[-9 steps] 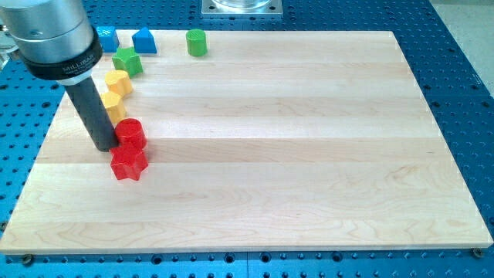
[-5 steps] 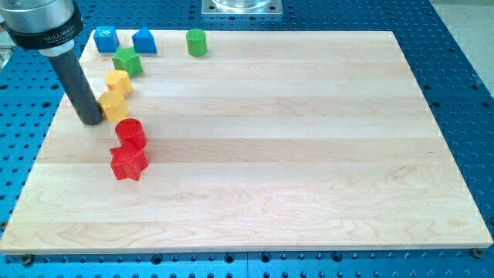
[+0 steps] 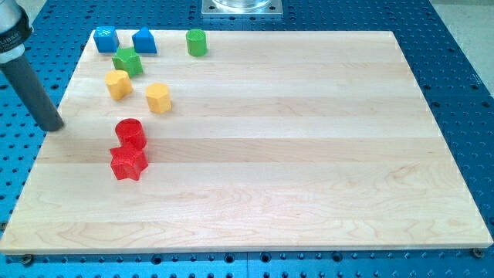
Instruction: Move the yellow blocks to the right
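Observation:
Two yellow blocks lie at the board's upper left. A yellow heart-like block (image 3: 118, 83) sits just below the green star. A yellow hexagonal block (image 3: 158, 98) lies to its right, apart from it. My tip (image 3: 53, 127) is at the board's left edge, well to the left of both yellow blocks and touching no block.
A green star block (image 3: 126, 61), a light blue block (image 3: 106, 38), a blue house-shaped block (image 3: 143, 40) and a green cylinder (image 3: 196, 42) sit near the view's top. A red cylinder (image 3: 130, 133) and a red star (image 3: 127, 163) sit below the yellow blocks.
My tip moved up past the red blocks, then left off toward the board's edge. The yellow hexagonal block shifted right and slightly up, away from the other yellow block.

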`<state>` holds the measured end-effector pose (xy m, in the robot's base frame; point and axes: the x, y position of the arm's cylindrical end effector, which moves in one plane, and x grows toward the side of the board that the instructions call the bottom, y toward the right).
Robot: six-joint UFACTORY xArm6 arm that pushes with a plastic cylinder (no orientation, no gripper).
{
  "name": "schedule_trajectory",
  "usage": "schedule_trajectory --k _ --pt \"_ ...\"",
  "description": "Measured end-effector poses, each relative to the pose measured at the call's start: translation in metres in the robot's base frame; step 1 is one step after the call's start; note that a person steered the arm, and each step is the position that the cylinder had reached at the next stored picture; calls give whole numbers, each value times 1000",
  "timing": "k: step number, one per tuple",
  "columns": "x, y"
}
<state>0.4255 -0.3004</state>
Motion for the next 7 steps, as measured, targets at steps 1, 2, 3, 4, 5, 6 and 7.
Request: schedule_trajectory --k 1,2,3,4,5,6,7 --pt "-19 0" --pt "-24 0" --pt "-23 1" --pt "-21 3" --pt "-23 2" --pt "-53 34" --pt "-70 53"
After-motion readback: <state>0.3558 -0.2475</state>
